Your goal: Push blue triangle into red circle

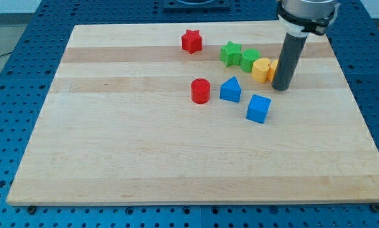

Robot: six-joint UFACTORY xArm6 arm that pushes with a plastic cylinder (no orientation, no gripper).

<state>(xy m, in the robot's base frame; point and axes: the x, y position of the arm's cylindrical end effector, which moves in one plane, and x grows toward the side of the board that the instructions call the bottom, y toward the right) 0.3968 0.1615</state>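
The blue triangle (230,90) lies near the board's middle, just right of the red circle (201,90), with a small gap between them. My tip (281,87) is to the right of the blue triangle and a little higher in the view, apart from it. The tip stands right beside the yellow blocks (262,69), partly hiding one of them. A blue cube (258,108) lies below and between the tip and the triangle.
A red star (191,41) sits near the board's top. A green star (230,53) and a green block (250,59) lie in a row with the yellow blocks. The wooden board (113,145) rests on a blue perforated table.
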